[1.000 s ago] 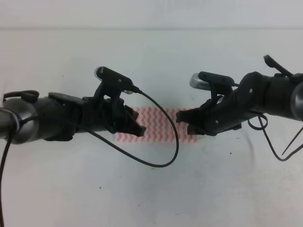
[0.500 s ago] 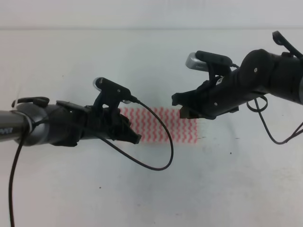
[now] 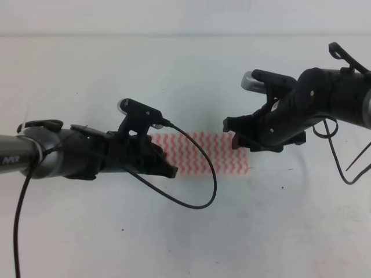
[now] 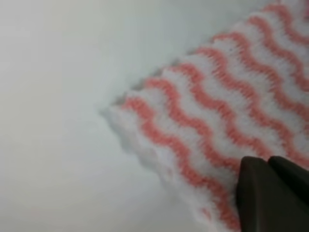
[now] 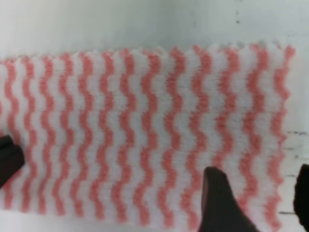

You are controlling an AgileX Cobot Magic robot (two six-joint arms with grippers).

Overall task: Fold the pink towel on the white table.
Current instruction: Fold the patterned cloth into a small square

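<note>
Towel (image 3: 200, 153) lies flat on the table (image 3: 185, 231) as a narrow strip btwn your two arms; looks already folded at least once lengthwise, judging by the thick doubled edge in the left wrist view, so prob. one end-to-end fold is left. Left gripper (image 3: 168, 169) sits low over the strip's left end, arm reaching in nearly level; can't tell if it's spread or pressed together, only one dark tip (image 4: 273, 193) shows. Right gripper (image 3: 237, 139) hangs over the right end, fingers (image 5: 219, 203) spread, pinching nothing.
</note>
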